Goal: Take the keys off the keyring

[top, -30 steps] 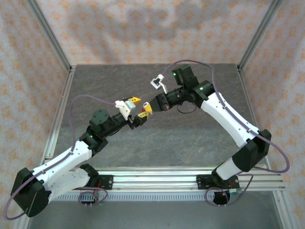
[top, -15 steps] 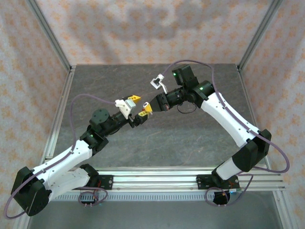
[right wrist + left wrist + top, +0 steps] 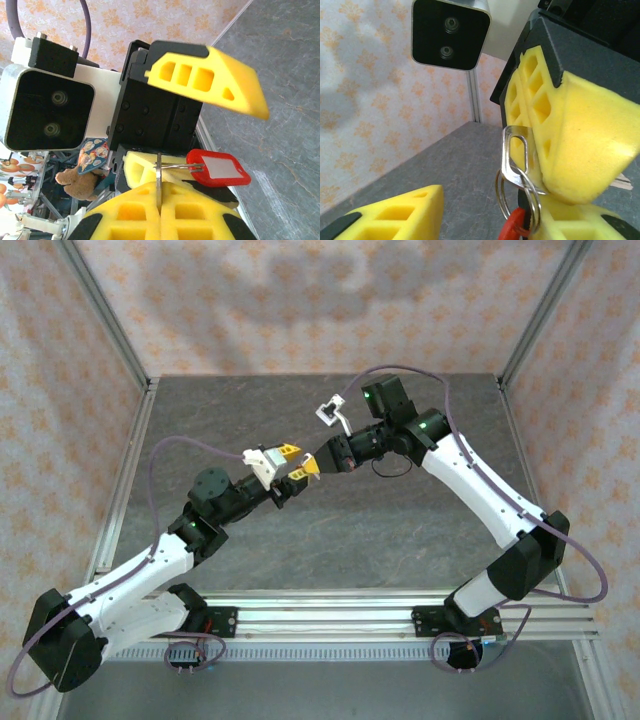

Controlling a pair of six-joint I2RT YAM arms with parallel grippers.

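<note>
the key (image 3: 513, 152) stands nearly upright in the left wrist view, long axis vertical. it is silvery and thin, with a slot cut in its upper end. the right claw (image 3: 159, 192) is clamped on it, yellow fingers (image 3: 580, 135) pressed to its flat faces. a wire ring (image 3: 535, 200) hangs from the key and carries the red keyring (image 3: 220, 170), an oblong, white-labelled tag pointing sideways off the key. the left claw (image 3: 293, 461) stands open around the keyring, above the grey surface (image 3: 400, 530).

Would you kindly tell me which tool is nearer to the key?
Right. The right tool clamps the key itself; the left tool straddles the red tag beyond it, jaws apart.
</note>
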